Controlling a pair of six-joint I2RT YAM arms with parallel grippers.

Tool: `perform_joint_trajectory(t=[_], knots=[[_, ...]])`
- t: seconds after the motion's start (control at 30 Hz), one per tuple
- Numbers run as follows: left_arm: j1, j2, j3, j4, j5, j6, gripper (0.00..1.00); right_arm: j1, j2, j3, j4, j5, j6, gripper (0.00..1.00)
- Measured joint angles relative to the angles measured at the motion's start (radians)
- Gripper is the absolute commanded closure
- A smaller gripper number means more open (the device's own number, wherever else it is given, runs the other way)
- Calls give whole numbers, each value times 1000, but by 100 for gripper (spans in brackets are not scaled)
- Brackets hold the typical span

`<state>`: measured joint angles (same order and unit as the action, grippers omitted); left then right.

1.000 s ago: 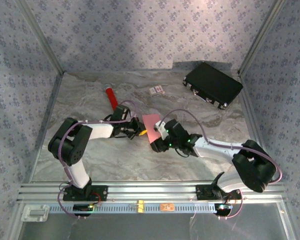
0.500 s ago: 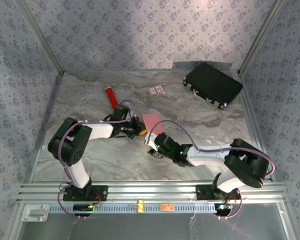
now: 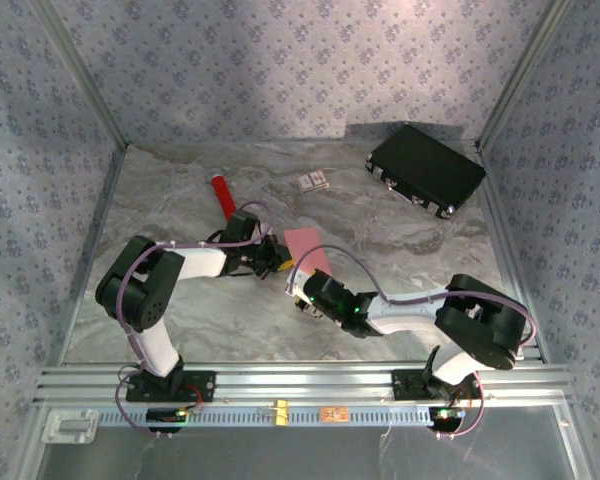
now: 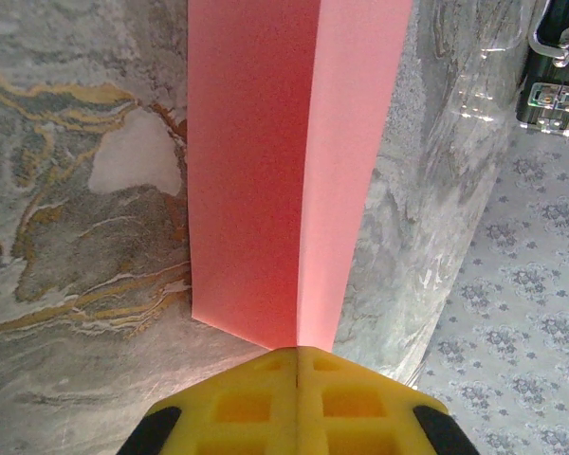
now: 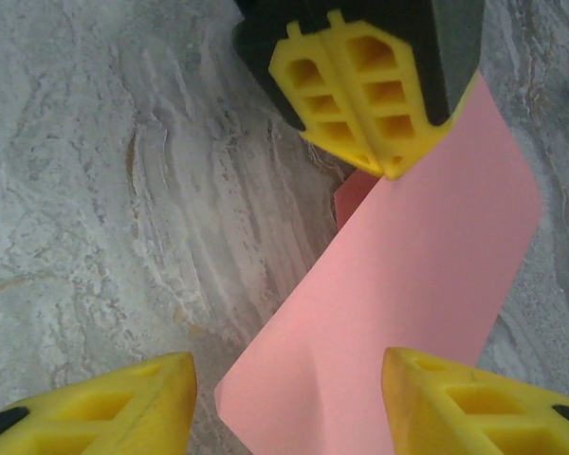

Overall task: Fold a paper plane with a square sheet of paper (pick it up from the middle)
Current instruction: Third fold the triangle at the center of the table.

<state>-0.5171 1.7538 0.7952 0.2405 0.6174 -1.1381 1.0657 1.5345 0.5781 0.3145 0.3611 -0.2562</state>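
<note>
- The square sheet of paper [image 3: 308, 245] is pink-red and sits mid-tabletop, between the two arms' wrists.
- Left wrist view: the sheet [image 4: 294, 171] bends along one straight crease that runs away from the camera. The left panel is darker and the right panel paler.
- The left end effector [image 3: 277, 262] is closed tight on the sheet's near edge. Its yellow fingertips [image 4: 297, 353] meet right at the crease line.
- Right wrist view: the same clamp [image 5: 381, 163] pinches the sheet's upper-left edge, and the sheet [image 5: 417, 275] slopes down toward the camera.
- The right end effector [image 3: 298, 295] is just beside the sheet's near-left edge, with the jaws at moderate width and nothing gripped.
- Its two yellow fingers [image 5: 104, 398] flank the sheet's lower corner [image 5: 289, 379]. I cannot tell whether either finger touches the paper.
- The tabletop [image 3: 180, 320] has a grey marbled surface. I cannot tell whether the sheet's far edge rests on it.
- A red cylinder [image 3: 222, 195] lies behind the left arm, well apart from the sheet.
- A small printed card [image 3: 314, 181] lies further back, near centre.
- A black case [image 3: 426, 168] sits in the far right corner. Its latches [image 4: 550, 57] are visible from the left wrist.
</note>
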Motion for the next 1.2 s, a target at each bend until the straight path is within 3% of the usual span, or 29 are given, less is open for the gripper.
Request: perform_joint_trajectory(t=[0.13, 0.33, 0.5, 0.8, 0.97, 1.07, 1.2], knots=[[0, 0, 0, 0, 0, 0, 100, 0, 7, -11, 7, -8, -7, 48], [0, 0, 0, 0, 3, 0, 100, 0, 21, -11, 27, 3, -21, 66], [0, 0, 0, 0, 3, 0, 100, 0, 20, -11, 35, 17, -26, 71], [0, 0, 0, 0, 3, 0, 100, 0, 6, -26, 42, 21, -21, 91], [0, 0, 0, 0, 3, 0, 100, 0, -10, -26, 41, 21, -21, 96], [0, 0, 0, -1, 3, 2, 89, 0, -14, -26, 36, 20, -17, 97], [0, -12, 0, -14, -6, 11, 67, -17, -30, -24, -8, -15, 17, 97]])
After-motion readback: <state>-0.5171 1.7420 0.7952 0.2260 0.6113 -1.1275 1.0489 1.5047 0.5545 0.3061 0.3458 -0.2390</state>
